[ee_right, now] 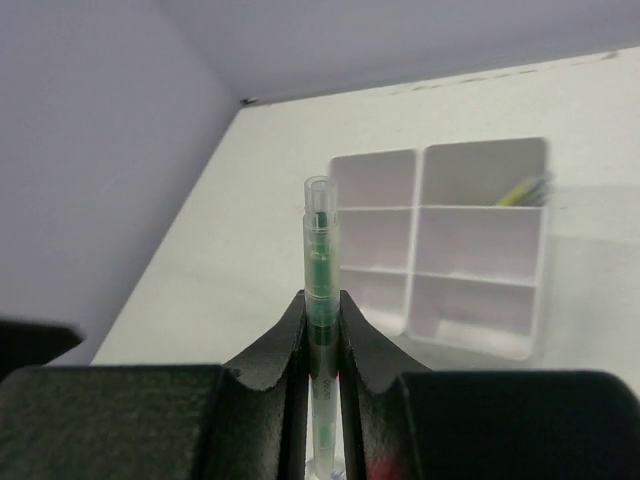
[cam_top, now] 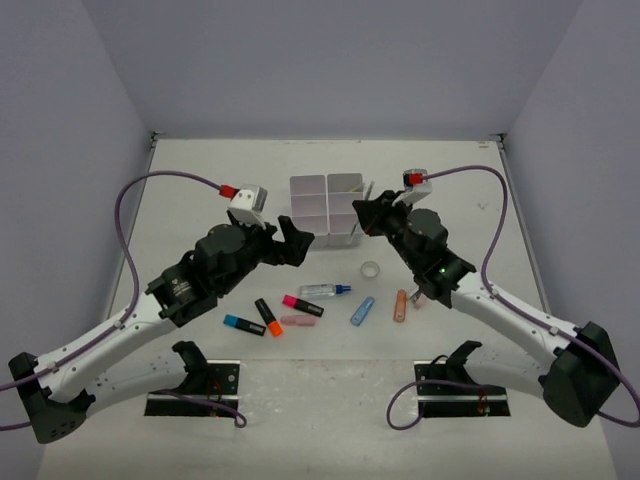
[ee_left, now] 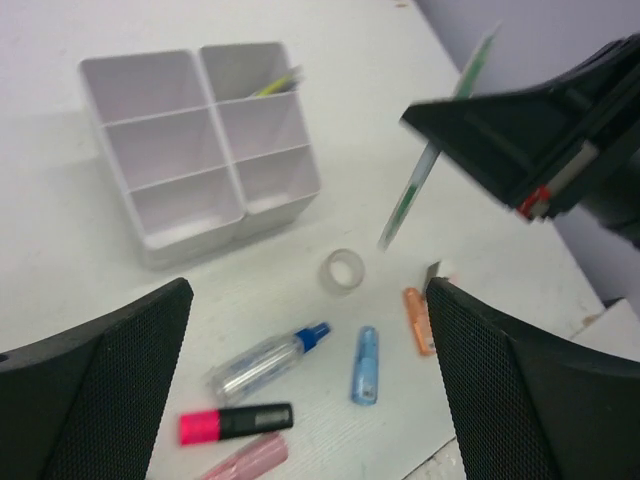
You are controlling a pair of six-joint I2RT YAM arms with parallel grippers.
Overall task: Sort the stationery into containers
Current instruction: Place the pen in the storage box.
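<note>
The white six-compartment organiser tray (cam_top: 320,238) (ee_left: 190,235) (ee_right: 470,340) stands mid-table; one far compartment holds a yellow-green pen (ee_left: 275,83) (ee_right: 525,190). My right gripper (cam_top: 362,213) (ee_right: 322,310) hovers just right of the tray, shut on a thin green pen (ee_right: 322,250) (ee_left: 425,180) that points up past its fingertips. In front of the tray, my left gripper (cam_top: 300,245) (ee_left: 308,300) is wide open and holds nothing. On the table below lie a tape ring (cam_top: 371,270) (ee_left: 342,271), a blue-capped glue pen (cam_top: 325,291) (ee_left: 265,362), a pink highlighter (cam_top: 301,304) (ee_left: 235,422) and a pink eraser (cam_top: 297,321).
More stationery lies near the front: an orange-ended highlighter (cam_top: 268,316), a blue-ended highlighter (cam_top: 243,325), a small blue piece (cam_top: 362,311) (ee_left: 366,365) and an orange piece (cam_top: 400,305) (ee_left: 416,320). Purple walls close in the table's sides and back.
</note>
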